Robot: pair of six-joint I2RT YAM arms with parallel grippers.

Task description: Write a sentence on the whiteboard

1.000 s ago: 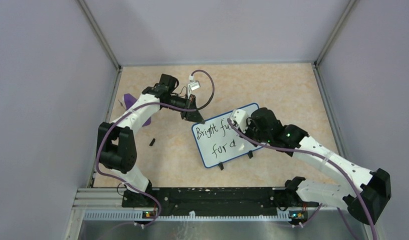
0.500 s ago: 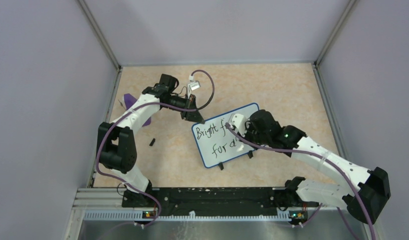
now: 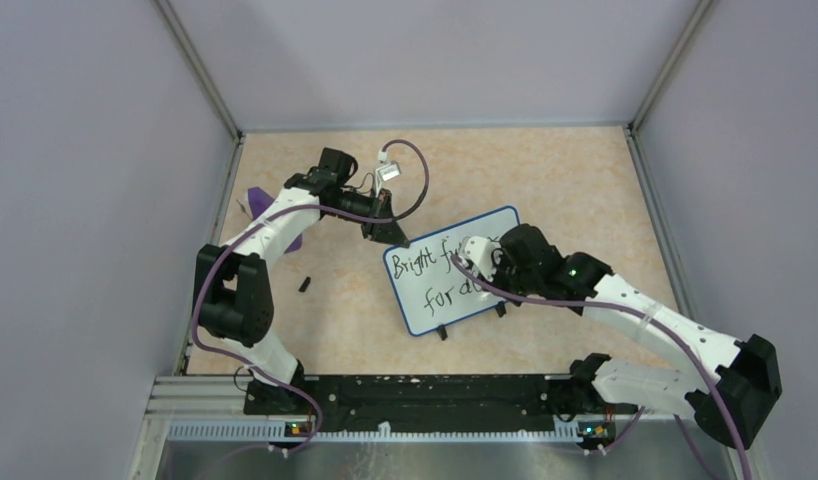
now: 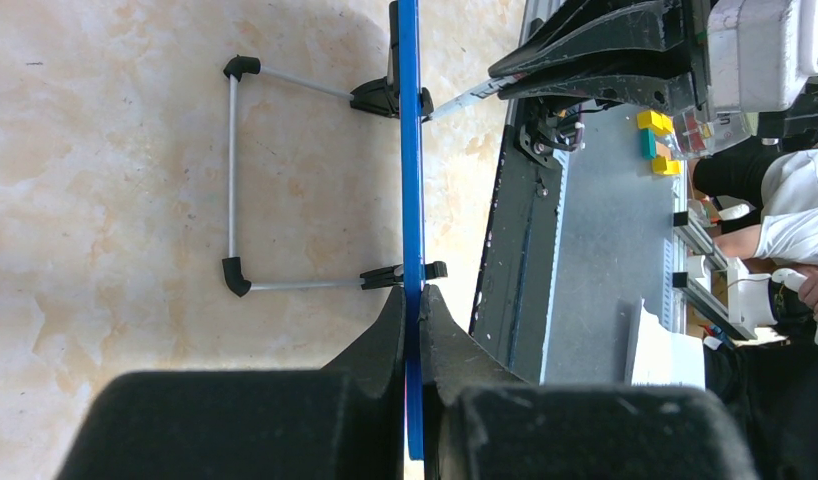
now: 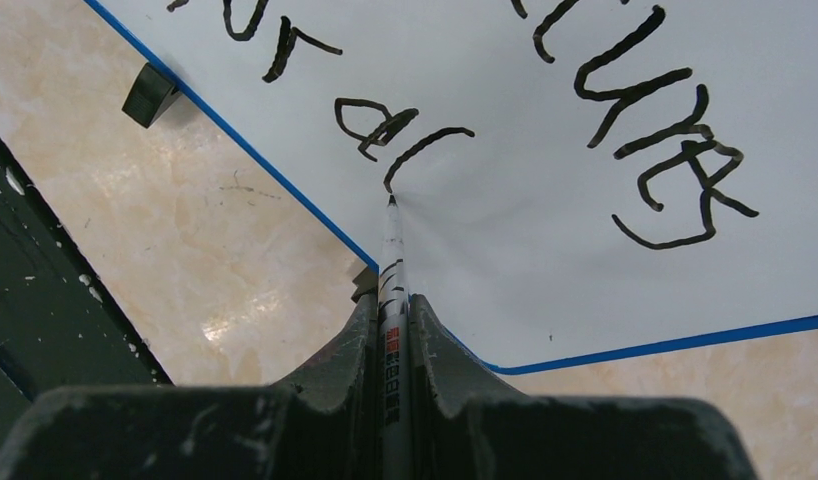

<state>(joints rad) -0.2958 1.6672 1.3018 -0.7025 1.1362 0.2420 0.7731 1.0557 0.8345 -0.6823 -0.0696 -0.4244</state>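
Observation:
The whiteboard [image 3: 430,300] with its thin blue frame stands tilted at the table's middle on two black feet. Black lettering [image 3: 423,267] on it reads "Bright fu" and "for a", the rest hidden by my right arm. My left gripper [image 3: 389,235] is shut on the board's top left edge; in the left wrist view the blue frame [image 4: 411,180] runs edge-on between its pads. My right gripper [image 3: 482,265] is shut on a marker [image 5: 392,290], whose tip touches the board [image 5: 545,250] at the bottom of a fresh stroke after the "a".
A purple wedge-shaped piece [image 3: 255,200] lies at the left wall behind the left arm. A small black cap [image 3: 305,284] lies on the table left of the board. Grey walls close the table on three sides.
My right gripper has moved slightly toward the near edge at the second line, drawing a new stroke after the "a". The left gripper and the board have stayed put.

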